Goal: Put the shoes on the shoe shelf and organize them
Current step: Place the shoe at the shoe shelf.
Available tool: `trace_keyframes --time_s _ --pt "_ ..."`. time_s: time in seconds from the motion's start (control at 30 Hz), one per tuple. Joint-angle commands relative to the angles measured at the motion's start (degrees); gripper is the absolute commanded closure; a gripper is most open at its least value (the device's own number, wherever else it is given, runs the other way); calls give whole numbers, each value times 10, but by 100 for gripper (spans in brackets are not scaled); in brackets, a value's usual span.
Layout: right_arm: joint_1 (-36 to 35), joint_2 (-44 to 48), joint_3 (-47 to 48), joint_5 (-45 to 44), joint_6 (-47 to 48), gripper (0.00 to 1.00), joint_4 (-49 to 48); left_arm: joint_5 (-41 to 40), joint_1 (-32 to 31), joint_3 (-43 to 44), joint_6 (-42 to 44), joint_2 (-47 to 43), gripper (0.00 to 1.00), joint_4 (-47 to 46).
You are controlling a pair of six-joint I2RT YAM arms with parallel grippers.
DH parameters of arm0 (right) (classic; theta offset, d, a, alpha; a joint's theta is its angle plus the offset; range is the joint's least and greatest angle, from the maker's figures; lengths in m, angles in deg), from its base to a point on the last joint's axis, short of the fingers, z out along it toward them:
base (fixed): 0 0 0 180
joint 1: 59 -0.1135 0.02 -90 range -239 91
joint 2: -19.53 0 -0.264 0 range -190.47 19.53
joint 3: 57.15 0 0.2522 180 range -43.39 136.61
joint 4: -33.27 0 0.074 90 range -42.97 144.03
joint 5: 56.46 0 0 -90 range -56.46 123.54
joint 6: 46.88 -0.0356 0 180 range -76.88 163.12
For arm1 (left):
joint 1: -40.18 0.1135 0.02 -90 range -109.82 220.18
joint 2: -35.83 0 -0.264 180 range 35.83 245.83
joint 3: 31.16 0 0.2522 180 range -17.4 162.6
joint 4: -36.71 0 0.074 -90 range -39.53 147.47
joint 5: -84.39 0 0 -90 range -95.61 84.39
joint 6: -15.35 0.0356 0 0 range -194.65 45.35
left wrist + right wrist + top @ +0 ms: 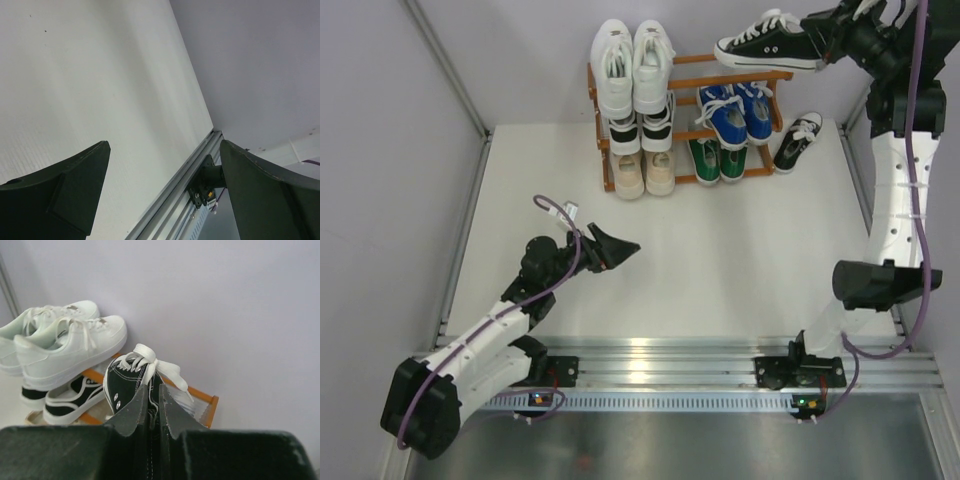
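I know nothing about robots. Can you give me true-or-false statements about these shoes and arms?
The right gripper holds a black sneaker by the shoe shelf's top tier. True.
The left gripper holds a shoe too. False: it is open and empty.
The white pair sits on the top tier. True.
The green pair sits above the blue pair. False: green is on the lowest tier, under blue.
A second black sneaker sits on the table beside the shelf. True.
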Motion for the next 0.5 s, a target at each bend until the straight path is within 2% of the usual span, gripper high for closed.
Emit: trace_keyframes --time_s 0.0,0.17,0.23,0.47 --pt "-4 -41 79 -45 -11 100 -104 18 3 34 24 6 4 -24" --pt "-31 -130 134 -134 48 100 -148 38 2 46 26 13 4 -18" --pt "-63 -167 143 -168 84 100 -161 40 2 45 25 10 4 -18" --pt "-95 -186 62 -178 131 100 -187 47 2 30 15 2 5 -18"
